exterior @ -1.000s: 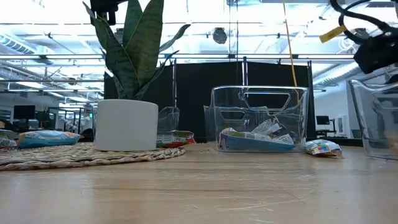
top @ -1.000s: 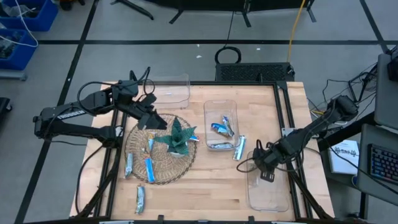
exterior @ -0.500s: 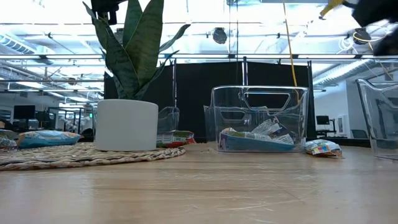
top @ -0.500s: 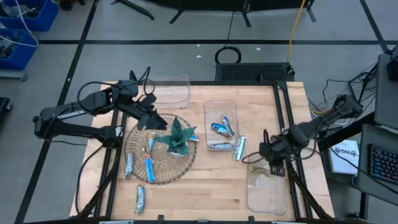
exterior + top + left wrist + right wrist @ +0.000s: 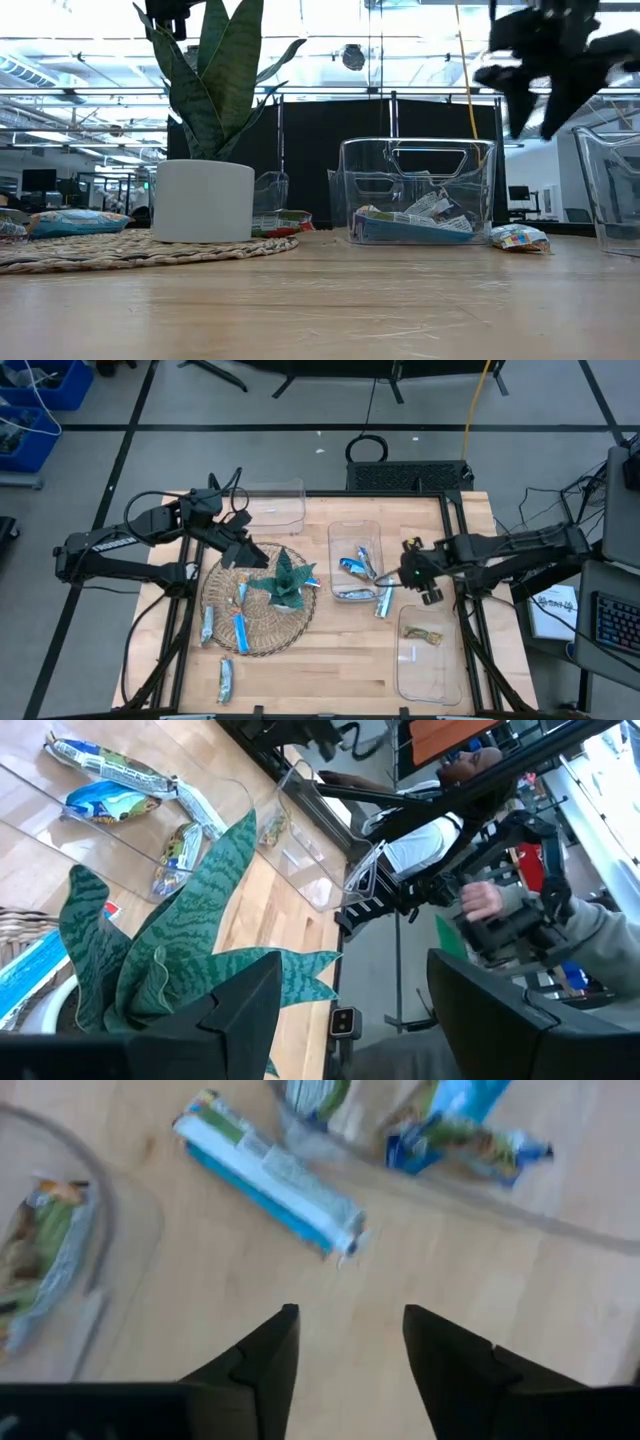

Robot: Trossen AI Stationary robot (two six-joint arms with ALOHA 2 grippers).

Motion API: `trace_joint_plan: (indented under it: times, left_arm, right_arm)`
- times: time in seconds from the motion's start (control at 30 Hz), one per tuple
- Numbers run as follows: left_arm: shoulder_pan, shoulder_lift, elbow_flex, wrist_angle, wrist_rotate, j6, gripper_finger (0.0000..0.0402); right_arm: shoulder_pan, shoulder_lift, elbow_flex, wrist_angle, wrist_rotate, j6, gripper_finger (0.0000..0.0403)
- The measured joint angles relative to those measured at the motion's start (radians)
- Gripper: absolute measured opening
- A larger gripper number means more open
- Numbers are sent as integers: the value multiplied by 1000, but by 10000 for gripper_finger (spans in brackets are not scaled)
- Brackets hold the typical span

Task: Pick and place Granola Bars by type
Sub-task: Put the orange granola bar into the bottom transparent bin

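Observation:
Granola bars lie scattered. Several blue ones sit in the centre clear bin (image 5: 355, 560), and one blue-white bar (image 5: 385, 598) (image 5: 270, 1185) lies flat on the table beside it. A greenish bar (image 5: 428, 637) rests on the floor of the near-right bin (image 5: 432, 680). More blue bars (image 5: 240, 630) lie on the woven mat (image 5: 215, 600), and one lies on the table near the front edge (image 5: 225, 680). My right gripper (image 5: 420, 575) (image 5: 345, 1340) hangs open above the table, between the two bins and close to the loose bar. My left gripper (image 5: 240, 545) (image 5: 355, 1020) waits open over the mat's far-left edge.
A potted plant (image 5: 285, 582) with tall striped leaves stands on the mat, its white pot (image 5: 203, 200) resting on the weave. A further clear bin (image 5: 272, 502) sits at the far-left corner. A person with a controller shows beyond the table in the left wrist view.
My right gripper has risen out of the near-right bin and swung toward the table's far edge and left, up to the centre bin. A greenish bar now lies on that bin's floor, where the gripper stood before.

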Motion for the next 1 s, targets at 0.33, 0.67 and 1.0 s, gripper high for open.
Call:
trace_joint_plan:
  times: [0.33,0.67,1.0]
  left_arm:
    - [0,0,0,0,-21,-35,253]
    - [0,0,0,-1,-53,-60,253]
    - [0,0,0,-2,-54,-64,253]
  right_arm:
    - [-79,120,-132,209,-116,-267,185]
    - [-140,216,-156,339,-246,-486,181]
    - [-152,304,-156,362,-300,-624,198]
